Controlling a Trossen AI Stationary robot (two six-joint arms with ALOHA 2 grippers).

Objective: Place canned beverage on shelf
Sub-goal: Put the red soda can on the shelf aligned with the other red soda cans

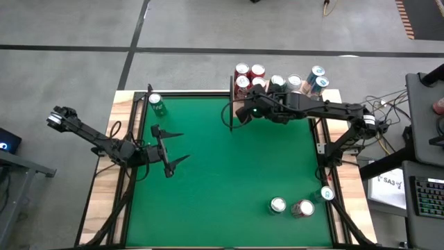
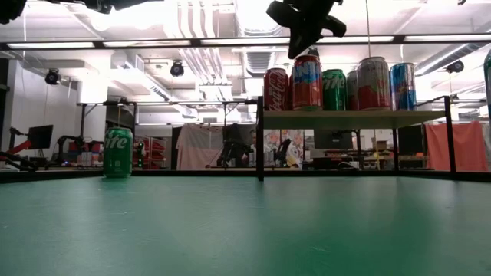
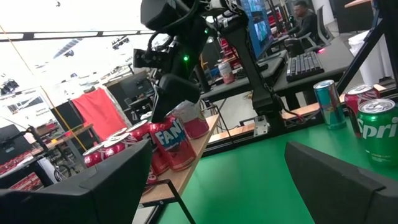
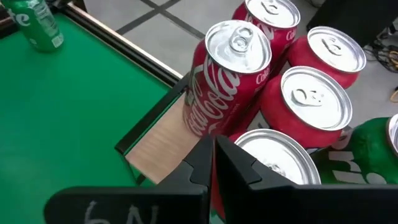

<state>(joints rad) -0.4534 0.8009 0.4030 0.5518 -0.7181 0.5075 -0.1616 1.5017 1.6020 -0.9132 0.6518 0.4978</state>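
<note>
High view: shelf (image 1: 239,104) holds cans (image 1: 258,71); right pincer (image 1: 241,111) closed, left pincer (image 1: 173,147) spread.

shelf (image 4: 163,142) mostly hidden under cans, green can (image 4: 367,149) cut off

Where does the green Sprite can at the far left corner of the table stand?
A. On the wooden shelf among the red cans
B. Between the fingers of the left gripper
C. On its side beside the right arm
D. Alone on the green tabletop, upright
D: the green Sprite can stands upright by itself on the green tabletop, apart from the shelf and from the open left gripper.
</note>
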